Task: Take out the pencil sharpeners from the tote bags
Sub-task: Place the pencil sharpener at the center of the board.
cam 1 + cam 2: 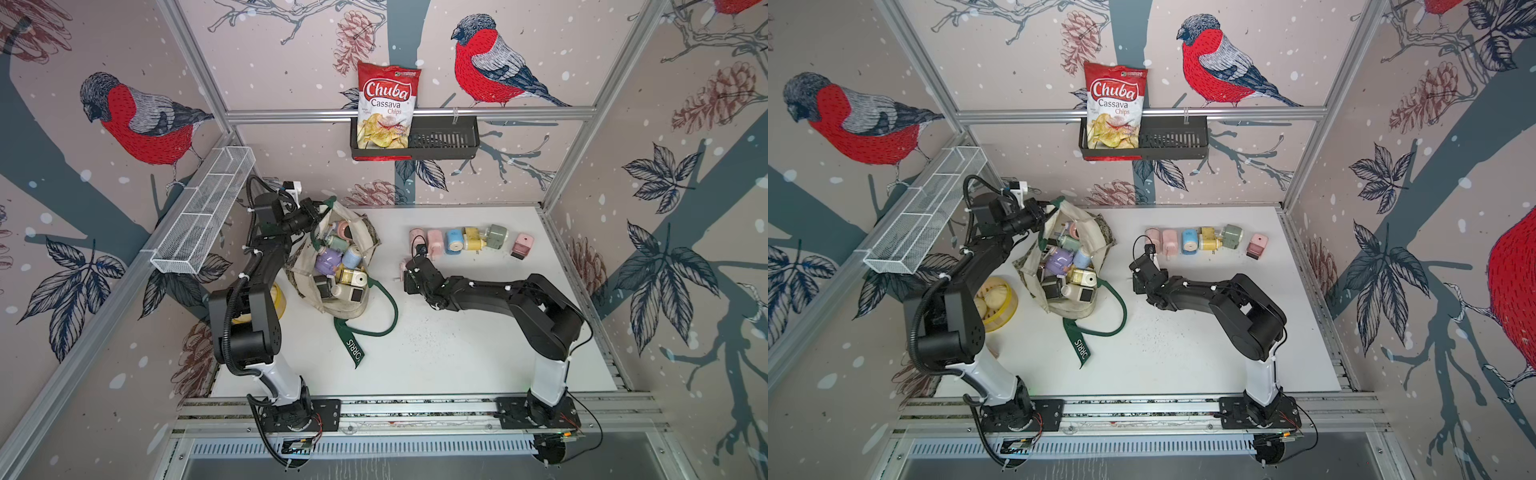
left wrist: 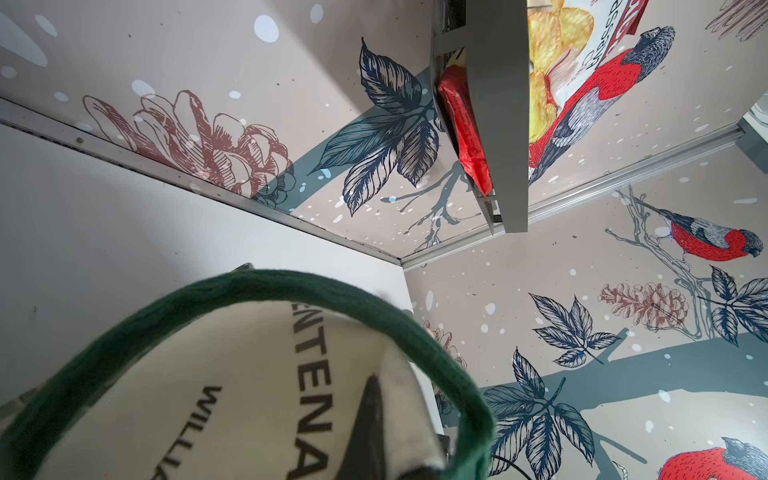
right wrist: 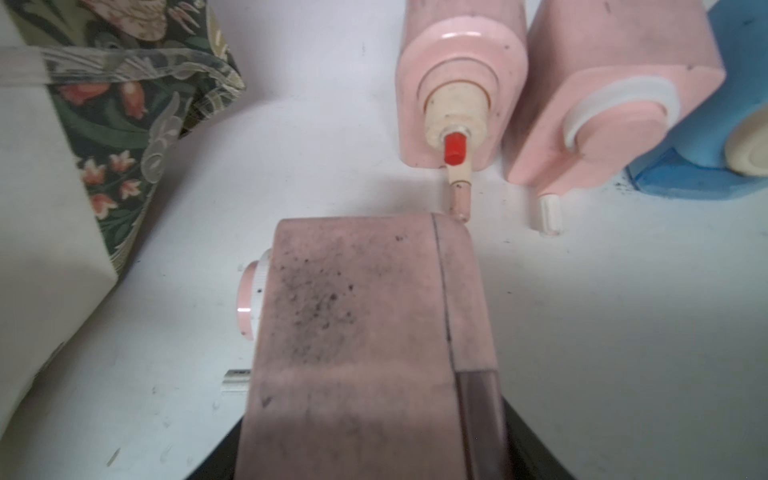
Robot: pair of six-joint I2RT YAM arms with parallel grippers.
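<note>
Canvas tote [image 1: 349, 311], cream and floppy with dark green webbing handles [image 1: 355, 349], lies slumped on the white table [image 1: 457, 353] in both top views, mouth up. About seven boxy pastel plastic pencil sharpeners [image 1: 328, 262] are heaped inside, exact count unclear. Left gripper [image 1: 312, 210] is pinched together on the tote's far rim. Six more sharpeners form a row [image 1: 454, 242] to the tote's right: two pink, blue, yellow, green, then a dusty pink one slightly apart. The row runs side to side, crank ends facing the arm bases. Right gripper [image 1: 406, 270] sits just near of the row's left end. Left wrist: green handle loop arcs over cream cloth with black lettering, and one dark finger [image 2: 368, 415] presses a cloth fold. Right wrist: jaws clamped on a pink sharpener [image 3: 365, 324], smooth, graphite-speckled, dark drawer [image 3: 478, 399], long axis pointing at the two pink ones; the tote's leaf-print band [image 3: 124, 124] lies beside.
</note>
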